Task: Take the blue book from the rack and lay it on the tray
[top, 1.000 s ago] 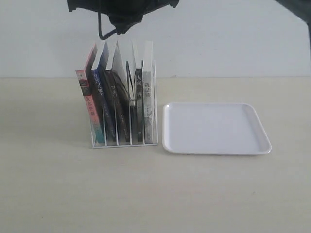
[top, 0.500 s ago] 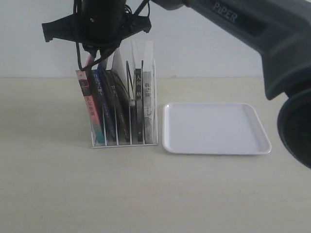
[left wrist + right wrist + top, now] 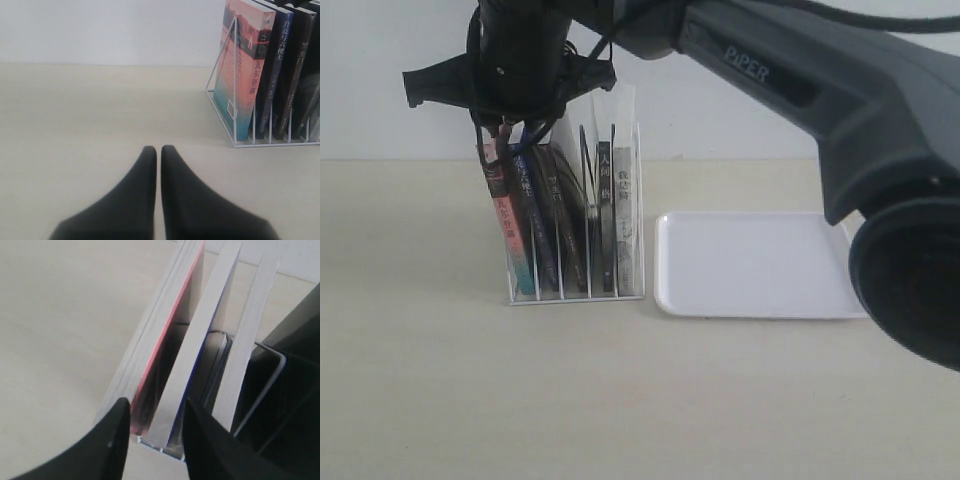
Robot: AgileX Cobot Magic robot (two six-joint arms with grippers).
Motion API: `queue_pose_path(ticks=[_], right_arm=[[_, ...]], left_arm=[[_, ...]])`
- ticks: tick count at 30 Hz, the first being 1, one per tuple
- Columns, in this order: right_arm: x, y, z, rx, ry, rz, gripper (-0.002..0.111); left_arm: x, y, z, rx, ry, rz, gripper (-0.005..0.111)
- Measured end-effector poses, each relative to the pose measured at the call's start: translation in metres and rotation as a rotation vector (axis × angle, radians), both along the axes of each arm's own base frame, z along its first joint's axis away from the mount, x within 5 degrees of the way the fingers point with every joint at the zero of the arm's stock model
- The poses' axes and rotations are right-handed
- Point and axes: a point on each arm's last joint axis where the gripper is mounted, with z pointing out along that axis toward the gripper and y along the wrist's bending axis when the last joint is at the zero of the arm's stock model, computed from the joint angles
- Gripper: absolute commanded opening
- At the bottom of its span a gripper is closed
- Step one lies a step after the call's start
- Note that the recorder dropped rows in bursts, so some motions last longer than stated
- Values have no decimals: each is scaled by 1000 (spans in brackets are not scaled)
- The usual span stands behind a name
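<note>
The rack (image 3: 620, 292) of white wire stands left of the tray (image 3: 755, 265), with several books upright in it. The blue book (image 3: 532, 215) is second from the left, next to the pink-and-teal book (image 3: 510, 225). My right arm reaches across from the right, and my right gripper (image 3: 505, 135) hangs open at the top of those two books. In the right wrist view the right gripper (image 3: 155, 407) spans the blue book's page edge (image 3: 205, 350) and the pink cover's edge (image 3: 165, 340), holding nothing. My left gripper (image 3: 155, 150) is shut and empty, low over the table, left of the rack (image 3: 235, 135).
Black-spined books (image 3: 607, 215) and a pale one (image 3: 626, 210) fill the rack's right slots. The big dark right arm (image 3: 820, 90) crosses above the tray and hides its far right corner. Bare beige tabletop (image 3: 620, 400) lies in front.
My right arm has swung in from above and the right, and its gripper has dropped onto the tops of the rack's left-hand books. Books and tray have not moved.
</note>
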Motion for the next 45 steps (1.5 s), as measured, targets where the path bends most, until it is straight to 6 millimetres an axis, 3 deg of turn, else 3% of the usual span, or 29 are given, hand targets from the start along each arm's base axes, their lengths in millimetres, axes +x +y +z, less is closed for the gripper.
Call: queue_pose_path(ticks=[15,17,20,31,35,42,45], right_arm=[[9,1,-30,-63,47,-57,34],[11,2,-36,-74,49,-68,24],[14,3,-41,-83,44,-83,0],[15,0,-38,-93,26,-82,0],[7,-7,-16,-95,24,-65,0],[-20,-41,72,-3,-88,-66,0],[-27,-50,91,16,-114,-72,0]], left_arm=[[0,0,0,0,0,0,4],[0,0,0,0,0,0,4],[0,0,0,0,0,0,4],[0,0,0,0,0,0,4],[0,0,0,0,0,0,4],[0,0,0,0,0,0,4],[0,0,0,0,0,0,4]])
